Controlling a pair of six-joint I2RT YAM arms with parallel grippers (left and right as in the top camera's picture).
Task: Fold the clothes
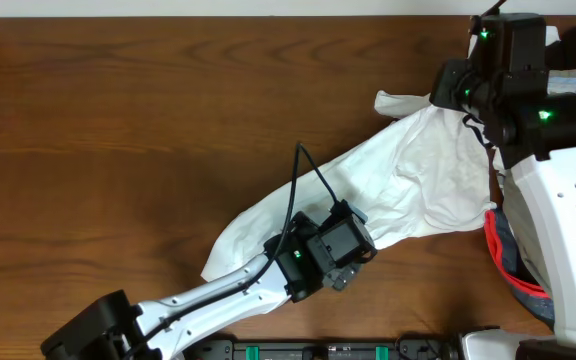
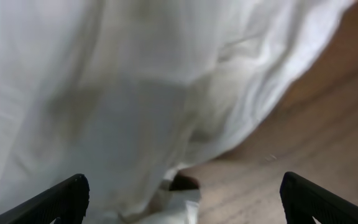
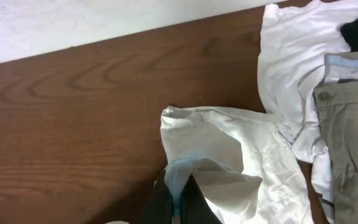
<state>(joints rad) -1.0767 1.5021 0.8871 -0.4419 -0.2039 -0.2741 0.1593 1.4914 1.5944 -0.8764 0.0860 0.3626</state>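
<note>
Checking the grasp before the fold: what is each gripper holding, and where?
The right gripper pinches the white garment by its far end; the left gripper, open over it, holds nothing.

Soft, even light. The overhead view is sharp. The left wrist view is blurry, with a dark shadow under the white cloth (image 2: 135, 93) at six o'clock.

- The left arm (image 1: 218, 295) reaches in from the near-left corner towards the table's middle.
- The left gripper (image 2: 185, 202) has its jaws spread wide, holding nothing.
- The right arm (image 1: 558, 230) stretches along the right side to the far edge.
- The right gripper (image 3: 176, 200) is pinched tight on a fold of the white garment (image 3: 229, 162).
</note>
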